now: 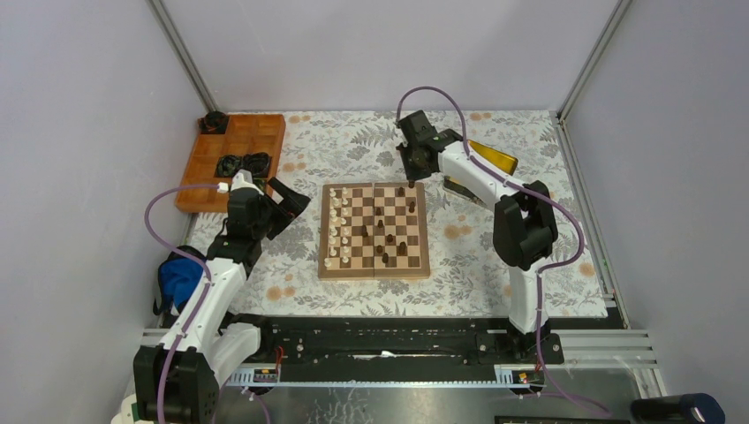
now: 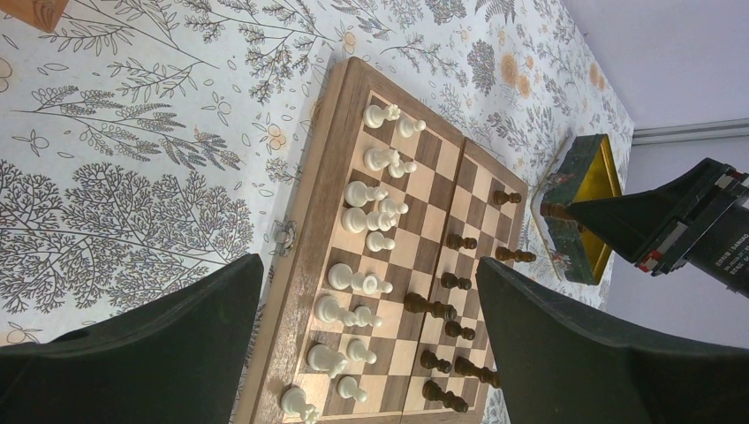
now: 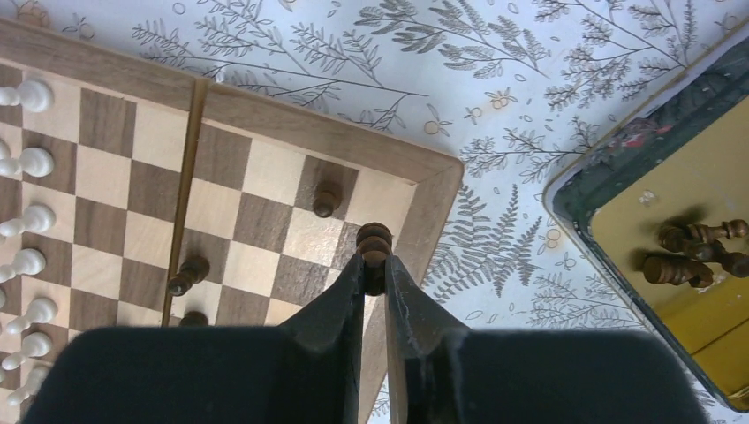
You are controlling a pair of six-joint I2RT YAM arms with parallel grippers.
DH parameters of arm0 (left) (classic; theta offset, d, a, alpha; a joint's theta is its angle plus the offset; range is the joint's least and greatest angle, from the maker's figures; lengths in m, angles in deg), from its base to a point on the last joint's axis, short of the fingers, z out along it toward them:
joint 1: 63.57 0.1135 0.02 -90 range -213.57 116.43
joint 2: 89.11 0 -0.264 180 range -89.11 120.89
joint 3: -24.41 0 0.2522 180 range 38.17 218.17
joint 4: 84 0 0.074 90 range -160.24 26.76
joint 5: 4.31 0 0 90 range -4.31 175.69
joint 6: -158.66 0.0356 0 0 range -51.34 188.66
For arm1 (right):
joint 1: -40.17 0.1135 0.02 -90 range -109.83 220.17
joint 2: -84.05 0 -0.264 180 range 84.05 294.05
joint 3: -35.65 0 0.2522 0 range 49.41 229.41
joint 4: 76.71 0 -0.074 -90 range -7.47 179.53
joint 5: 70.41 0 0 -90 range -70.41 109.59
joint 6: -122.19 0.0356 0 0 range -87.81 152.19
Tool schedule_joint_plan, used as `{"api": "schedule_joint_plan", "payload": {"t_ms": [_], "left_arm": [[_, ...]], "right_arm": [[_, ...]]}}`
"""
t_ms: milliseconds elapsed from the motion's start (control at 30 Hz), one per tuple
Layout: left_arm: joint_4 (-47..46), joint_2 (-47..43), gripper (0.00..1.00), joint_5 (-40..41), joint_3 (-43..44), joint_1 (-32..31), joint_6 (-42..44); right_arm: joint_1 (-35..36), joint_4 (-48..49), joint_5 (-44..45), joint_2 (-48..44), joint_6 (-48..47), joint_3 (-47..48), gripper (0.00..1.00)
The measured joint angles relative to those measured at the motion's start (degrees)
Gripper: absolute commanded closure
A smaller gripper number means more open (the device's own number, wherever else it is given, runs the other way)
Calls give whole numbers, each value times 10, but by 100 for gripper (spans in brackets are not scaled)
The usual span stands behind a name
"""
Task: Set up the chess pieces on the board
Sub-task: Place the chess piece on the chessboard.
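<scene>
The wooden chessboard [image 1: 375, 261] lies mid-table. Cream pieces [image 1: 336, 225] stand in two columns along its left side; dark brown pieces [image 1: 386, 238] are scattered over its right half. My right gripper [image 1: 412, 183] is at the board's far right corner, shut on a dark brown piece [image 3: 374, 240] held over the corner squares, close to the border [image 3: 433, 201]. A lone dark pawn [image 3: 326, 200] stands beside it. My left gripper [image 1: 291, 199] is open and empty, left of the board; its view looks across the board [image 2: 291, 283] from that side.
A green tin with a gold inside [image 3: 698, 190] lies right of the board and holds a few dark pieces [image 3: 693, 249]. An orange compartment tray [image 1: 231, 157] with black ring items stands at the far left. A blue cloth [image 1: 179, 278] sits beside the left arm.
</scene>
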Motion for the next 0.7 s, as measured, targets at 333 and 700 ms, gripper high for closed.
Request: {"api": "schedule_joint_plan", "payload": {"t_ms": [333,700], "left_arm": [[0,1,1,0,0,0,0],[-1,16,1,0,0,0,-4]], "right_arm": [[-13,-4,-1,-1,-3,-1,93],[-13,-8,-17,-1,-2,-31,91]]}}
